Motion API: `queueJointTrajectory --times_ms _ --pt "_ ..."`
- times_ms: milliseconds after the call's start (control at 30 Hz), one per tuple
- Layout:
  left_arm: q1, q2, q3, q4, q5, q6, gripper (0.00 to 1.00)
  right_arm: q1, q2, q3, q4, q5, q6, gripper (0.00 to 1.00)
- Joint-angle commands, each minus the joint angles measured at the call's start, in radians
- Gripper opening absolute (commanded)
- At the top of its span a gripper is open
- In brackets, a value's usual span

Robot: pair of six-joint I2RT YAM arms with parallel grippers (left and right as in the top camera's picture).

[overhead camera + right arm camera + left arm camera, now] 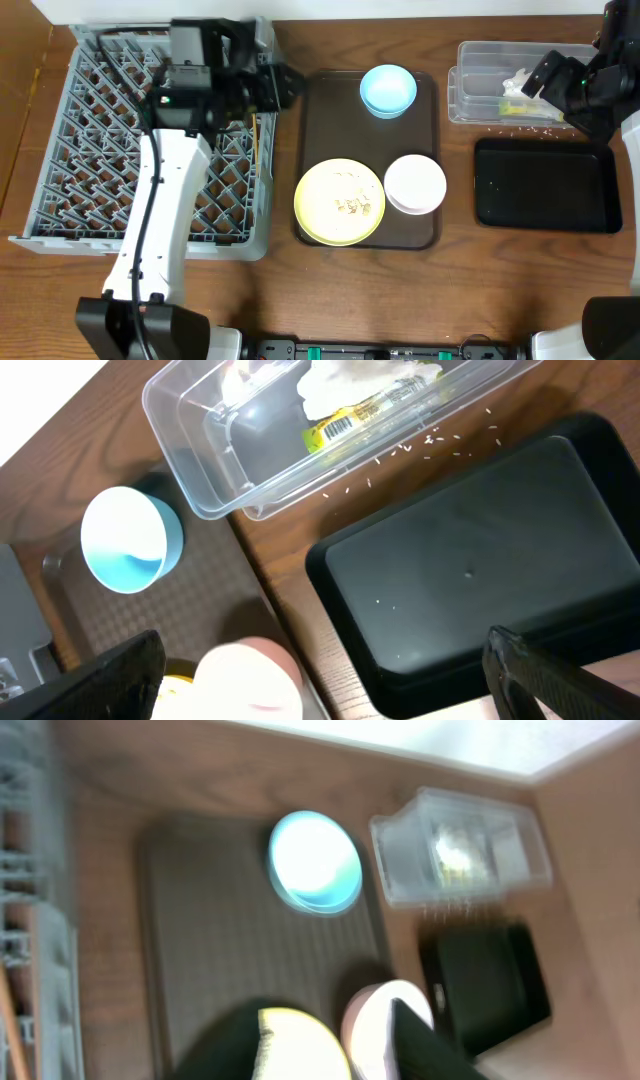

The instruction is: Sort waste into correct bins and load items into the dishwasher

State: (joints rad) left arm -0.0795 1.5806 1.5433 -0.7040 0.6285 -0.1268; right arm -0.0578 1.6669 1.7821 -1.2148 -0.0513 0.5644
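Note:
The grey dish rack (100,150) fills the left, with wooden chopsticks (256,140) lying along its right side. My left gripper (288,86) hangs open and empty past the rack's right edge; its fingers (325,1045) frame the yellow-green plate (340,202), which carries crumbs, and the white bowl (415,184). The light blue bowl (388,90) stands behind them. My right gripper (535,80), open and empty (322,645), is over the clear tub (470,100), which holds the napkin (340,385) and wrapper (360,415). The black tray (545,185) lies in front of the tub. No separate cup shows.
The plate and both bowls sit on a brown serving tray (330,120). Loose rice crumbs (420,445) lie on the wooden table between the tub and the black tray. The left arm stretches across the rack's middle.

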Motion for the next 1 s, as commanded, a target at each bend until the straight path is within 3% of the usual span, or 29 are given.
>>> queueJointTrajectory --times_ms 0,100,200,433,533,600,733,967 --pt "-0.04 0.003 -0.008 -0.034 0.011 0.126 0.61 -0.001 -0.011 0.004 -0.002 0.01 -0.013 0.99" --pt "-0.049 0.003 -0.008 -0.043 -0.116 0.097 0.64 -0.001 -0.011 0.004 -0.002 0.01 -0.013 0.99" --pt "-0.014 -0.009 -0.008 -0.058 -0.254 -0.025 0.66 -0.001 -0.011 0.004 -0.002 0.01 -0.013 0.99" --pt "0.262 -0.16 -0.008 -0.194 -0.472 -0.211 0.68 -0.001 -0.011 0.004 -0.002 0.01 -0.013 0.99" --pt "0.428 -0.24 -0.008 -0.248 -0.511 -0.269 0.69 -0.001 -0.011 0.004 -0.002 0.01 -0.013 0.99" --pt "0.551 -0.287 -0.008 -0.289 -0.51 -0.291 0.82 -0.001 -0.011 0.004 -0.002 0.01 -0.013 0.99" --pt "0.758 -0.344 -0.008 -0.364 -0.51 -0.294 0.85 -0.001 -0.011 0.004 -0.002 0.01 -0.013 0.99" --pt "0.926 -0.35 -0.008 -0.431 -0.51 -0.294 0.88 -0.001 -0.011 0.004 0.07 -0.085 0.082 0.99"
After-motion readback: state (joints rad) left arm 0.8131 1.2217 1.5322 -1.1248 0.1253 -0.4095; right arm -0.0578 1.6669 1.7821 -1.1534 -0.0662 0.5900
